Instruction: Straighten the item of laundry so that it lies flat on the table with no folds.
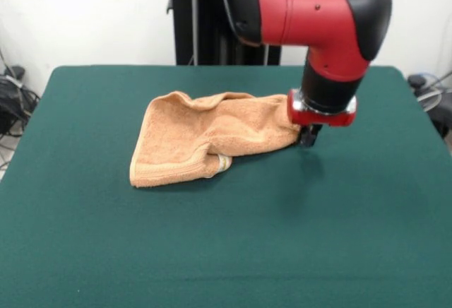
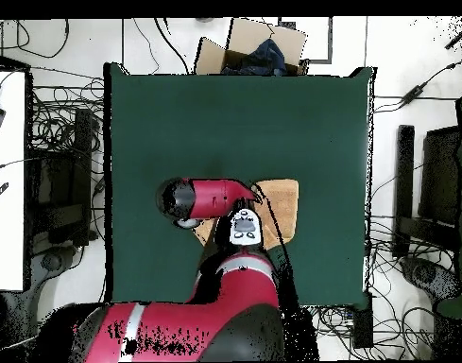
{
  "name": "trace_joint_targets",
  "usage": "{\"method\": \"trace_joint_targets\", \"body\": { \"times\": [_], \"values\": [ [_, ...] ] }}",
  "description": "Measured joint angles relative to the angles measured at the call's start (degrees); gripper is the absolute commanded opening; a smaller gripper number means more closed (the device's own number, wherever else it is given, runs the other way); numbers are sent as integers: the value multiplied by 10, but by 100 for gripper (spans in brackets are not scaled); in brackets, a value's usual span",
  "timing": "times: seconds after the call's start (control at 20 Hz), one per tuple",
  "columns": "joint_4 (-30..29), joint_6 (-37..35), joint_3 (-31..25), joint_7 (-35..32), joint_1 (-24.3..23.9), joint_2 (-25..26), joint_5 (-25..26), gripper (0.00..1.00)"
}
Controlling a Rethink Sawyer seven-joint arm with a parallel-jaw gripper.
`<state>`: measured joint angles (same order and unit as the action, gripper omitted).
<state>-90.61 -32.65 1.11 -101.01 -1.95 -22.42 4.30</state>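
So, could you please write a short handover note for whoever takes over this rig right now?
Gripper: down at table level, at the right end of the towel in the front view; it is shut.
Towel: near the middle of the green table, rumpled, with one part folded over and a raised ridge along the top.
Done: nothing finished; the towel is not flat.
Left: spread the folded part open and smooth the towel until it lies flat with no folds.

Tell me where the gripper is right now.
In the front view, the gripper is low over the green table, right of centre, at the right-hand end of the crumpled peach towel.
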Motion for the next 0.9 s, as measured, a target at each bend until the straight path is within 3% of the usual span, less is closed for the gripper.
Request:
{"method": "trace_joint_targets", "body": {
  "times": [0.6,0.9],
  "values": [
    [-32,-22,58,-99,52,-25,-55,0],
    [-35,-112,73,-100,51,-36,-62,0]
  ]
}}
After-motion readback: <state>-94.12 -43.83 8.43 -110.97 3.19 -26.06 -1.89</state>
